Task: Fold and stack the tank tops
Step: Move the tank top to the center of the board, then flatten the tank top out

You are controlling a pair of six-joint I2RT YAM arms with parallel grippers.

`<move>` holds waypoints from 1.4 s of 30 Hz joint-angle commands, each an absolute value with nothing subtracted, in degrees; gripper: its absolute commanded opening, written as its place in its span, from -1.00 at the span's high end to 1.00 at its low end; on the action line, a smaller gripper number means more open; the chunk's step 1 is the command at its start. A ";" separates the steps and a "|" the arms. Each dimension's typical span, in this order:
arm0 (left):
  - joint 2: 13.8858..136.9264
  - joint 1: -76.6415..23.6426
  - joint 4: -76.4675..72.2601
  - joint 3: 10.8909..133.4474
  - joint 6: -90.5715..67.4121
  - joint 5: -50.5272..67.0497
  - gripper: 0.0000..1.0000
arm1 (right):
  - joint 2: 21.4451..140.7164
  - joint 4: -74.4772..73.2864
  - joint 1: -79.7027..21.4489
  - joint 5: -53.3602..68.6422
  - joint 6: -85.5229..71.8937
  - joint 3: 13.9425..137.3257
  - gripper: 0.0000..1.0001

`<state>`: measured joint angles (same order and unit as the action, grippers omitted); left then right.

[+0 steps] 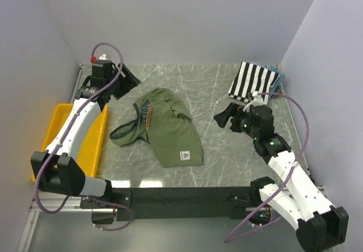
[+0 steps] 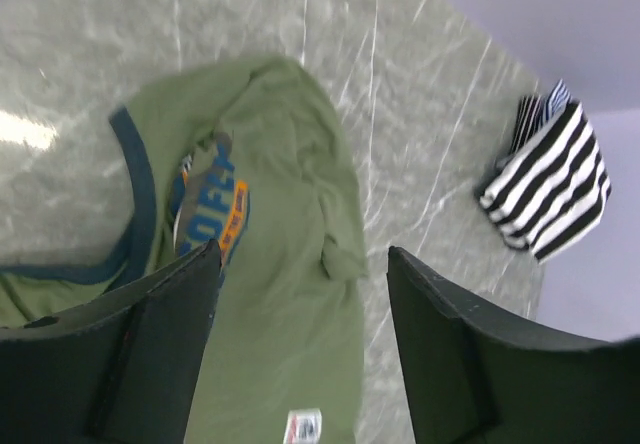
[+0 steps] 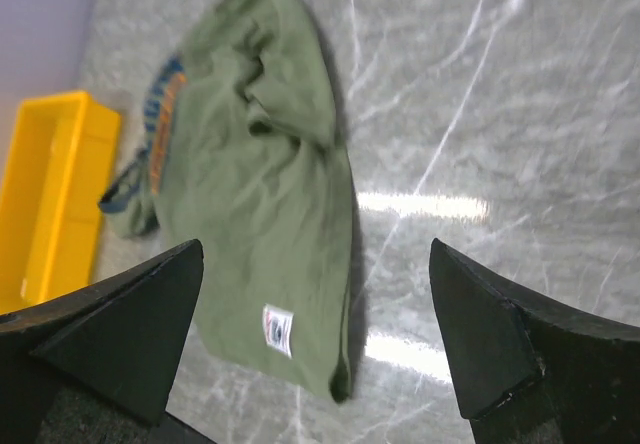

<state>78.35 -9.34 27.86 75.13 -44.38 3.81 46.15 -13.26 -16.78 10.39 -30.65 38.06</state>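
The olive-green tank top (image 1: 170, 131) with navy trim lies crumpled, partly folded over itself, in the middle of the table, its white hem label toward the near edge. It also shows in the left wrist view (image 2: 285, 174) and the right wrist view (image 3: 250, 174). The black-and-white striped tank top (image 1: 255, 80) lies folded in the back right corner, and the left wrist camera sees it too (image 2: 555, 179). My left gripper (image 1: 129, 82) hovers open at the back left (image 2: 303, 254), holding nothing. My right gripper (image 1: 226, 116) is open and empty (image 3: 315, 249), just right of the green top.
A yellow plastic tray (image 1: 93, 144) stands along the left edge under my left arm, and its corner shows in the right wrist view (image 3: 50, 189). Purple-grey walls close the table on three sides. A black rail with the arm bases runs along the near edge.
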 commanded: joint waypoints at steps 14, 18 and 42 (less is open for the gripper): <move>60.04 -23.72 20.31 45.10 -53.87 5.71 0.27 | 60.20 2.61 -33.93 -1.30 -38.58 24.87 -0.78; 58.27 -32.67 17.15 39.74 -56.42 5.45 0.38 | 67.04 5.97 -33.75 -3.34 -36.22 31.36 -0.73; 72.06 -54.05 9.48 34.72 -61.42 -1.65 0.16 | 106.26 7.82 -31.11 -1.22 -41.05 60.12 0.13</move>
